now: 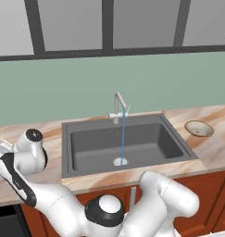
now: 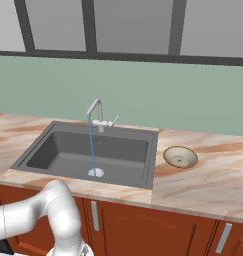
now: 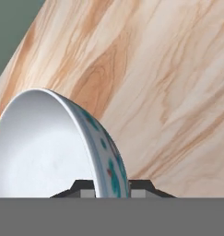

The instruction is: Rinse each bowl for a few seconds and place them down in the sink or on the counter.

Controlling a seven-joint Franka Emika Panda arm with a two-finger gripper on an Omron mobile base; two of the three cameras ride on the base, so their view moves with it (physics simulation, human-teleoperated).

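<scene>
- Tool (image 3: 111,192), hand view: the two dark fingertips rise at the bottom, one on each side of the rim of the pale blue-white bowl (image 3: 44,147). The rim wall sits between the tips, pinched from inside and outside; the gap is only as wide as that wall.
- The held bowl is seen edge-on and tilted. Its glossy white inside faces left in this view. The outer wall carries teal and reddish marks near the fingertips.
- Behind the bowl, the hand view shows the peach-and-cream marbled surface (image 3: 178,92) with brown veins. A grey-green patch sits in the upper left corner. Whether the bowl touches the surface cannot be told.
- Left base view: the white arm (image 1: 49,194) bends off to the left, and its wrist end is over the left stretch of the surface (image 1: 53,134), left of the sink (image 1: 86,152).
- The sink is a dark grey rectangular basin recessed in the surface, with a round silver drain (image 1: 120,161).
- A thin blue stream of water (image 2: 91,147) falls from the tap (image 2: 95,112) spout straight onto the drain.
- The beige-tan bowl (image 2: 180,157) stands upright on the surface just beside the sink's right edge, well apart from the arm.
- Farther back, a pale green wall (image 2: 168,95) rises, with dark-framed windows (image 2: 133,25) above it.
</scene>
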